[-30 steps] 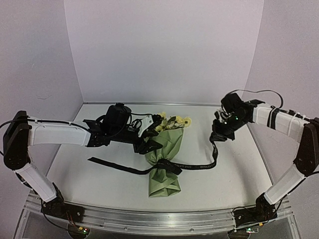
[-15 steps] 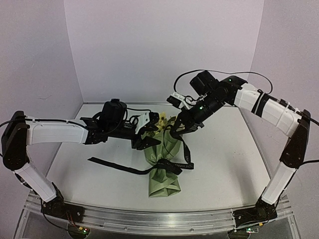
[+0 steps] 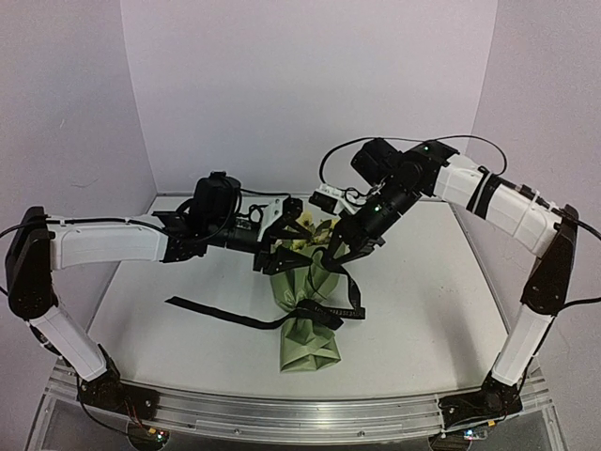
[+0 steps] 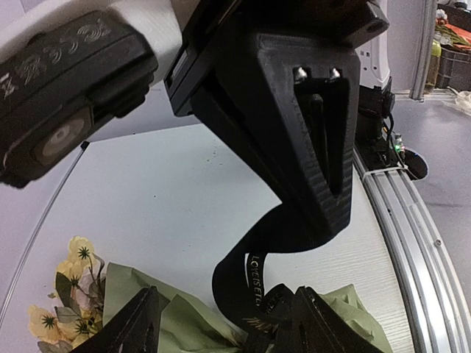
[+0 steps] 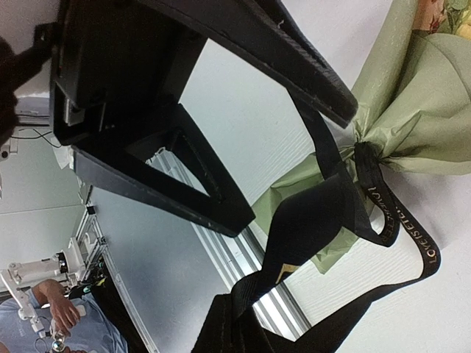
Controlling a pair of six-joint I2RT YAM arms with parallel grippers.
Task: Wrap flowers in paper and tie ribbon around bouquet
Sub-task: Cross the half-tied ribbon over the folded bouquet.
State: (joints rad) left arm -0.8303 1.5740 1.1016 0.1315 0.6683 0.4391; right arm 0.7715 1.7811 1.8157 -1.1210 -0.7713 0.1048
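White desk [image 3: 169, 348] carrying the bouquet [image 3: 310, 346], which lies at its middle: a cone of green paper [image 3: 299, 293] cinched at the waist by the black ribbon [image 3: 216, 313]. One ribbon tail lies left of the bouquet. The other rises above the bouquet into the right tool [image 4: 324, 213], clamped on it. Left tool [image 4: 224, 312], jaws spread, at the bouquet's upper left beside the flowers [image 4: 73, 254].

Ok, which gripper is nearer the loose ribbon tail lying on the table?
Left. The left gripper sits open at the bouquet's left side, where the ribbon tail lies; the right gripper is on the bouquet's far side, shut on the ribbon's other end.
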